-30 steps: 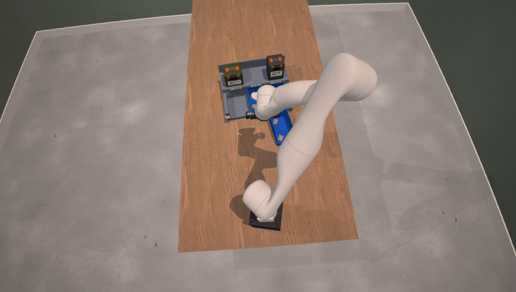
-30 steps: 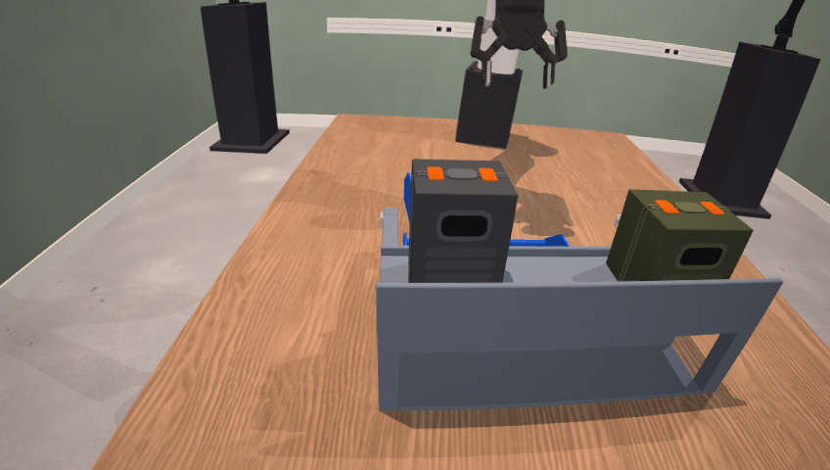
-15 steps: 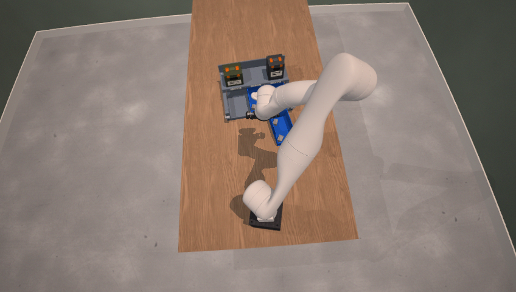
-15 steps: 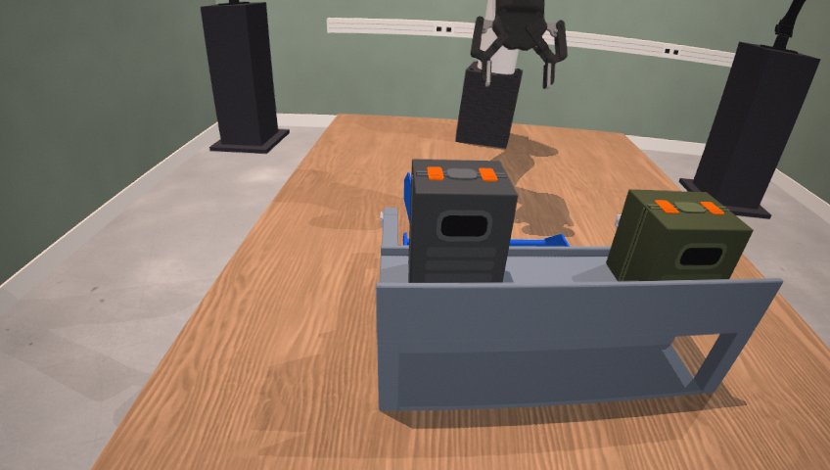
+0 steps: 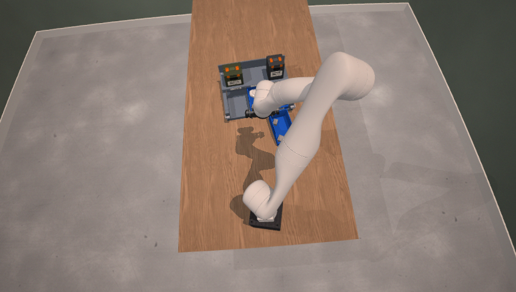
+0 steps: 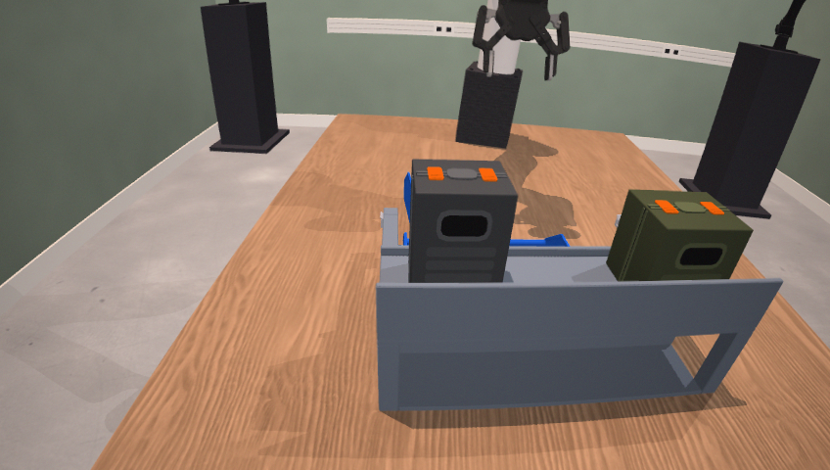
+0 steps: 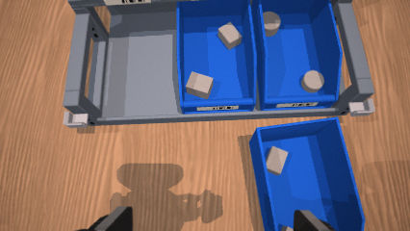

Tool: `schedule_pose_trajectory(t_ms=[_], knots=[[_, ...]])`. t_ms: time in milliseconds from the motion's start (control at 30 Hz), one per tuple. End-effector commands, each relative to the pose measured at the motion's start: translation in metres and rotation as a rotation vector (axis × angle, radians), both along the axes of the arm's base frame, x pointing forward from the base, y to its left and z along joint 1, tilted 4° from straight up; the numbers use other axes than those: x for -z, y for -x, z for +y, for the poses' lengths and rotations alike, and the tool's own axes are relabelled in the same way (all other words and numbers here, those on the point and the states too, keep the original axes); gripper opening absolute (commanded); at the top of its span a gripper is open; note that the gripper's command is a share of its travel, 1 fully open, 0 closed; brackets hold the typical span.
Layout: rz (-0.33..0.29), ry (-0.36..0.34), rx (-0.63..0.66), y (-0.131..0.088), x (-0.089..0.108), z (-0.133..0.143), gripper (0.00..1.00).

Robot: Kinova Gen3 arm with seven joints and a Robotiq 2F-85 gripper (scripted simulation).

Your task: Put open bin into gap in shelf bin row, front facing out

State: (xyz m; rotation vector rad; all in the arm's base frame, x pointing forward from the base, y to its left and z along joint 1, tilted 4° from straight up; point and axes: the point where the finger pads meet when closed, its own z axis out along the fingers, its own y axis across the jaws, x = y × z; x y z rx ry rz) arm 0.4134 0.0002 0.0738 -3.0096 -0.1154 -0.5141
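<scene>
The arm rises from its base at the worktop's near end, bends out to the right, and reaches back left, its claw (image 5: 261, 113) (image 6: 520, 67) (image 7: 214, 222) hanging wide open, fingers pointing down.
</scene>
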Motion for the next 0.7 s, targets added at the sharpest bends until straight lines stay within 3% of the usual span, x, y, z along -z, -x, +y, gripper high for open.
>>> schedule_pose_trajectory(t_ms=[0,300,333,467,667], knots=[[0.193,0.028,-0.097,0.0002,-0.0183,-0.0024,1.0],[0.193,0.028,-0.097,0.0002,-0.0183,-0.0024,1.0],[0.153,0.039,-0.095,0.002,-0.0178,0.0006,1.0],[0.308,0.06,-0.171,-0.0012,-0.0125,-0.004,1.0],[0.308,0.06,-0.171,-0.0012,-0.0125,-0.004,1.0]])
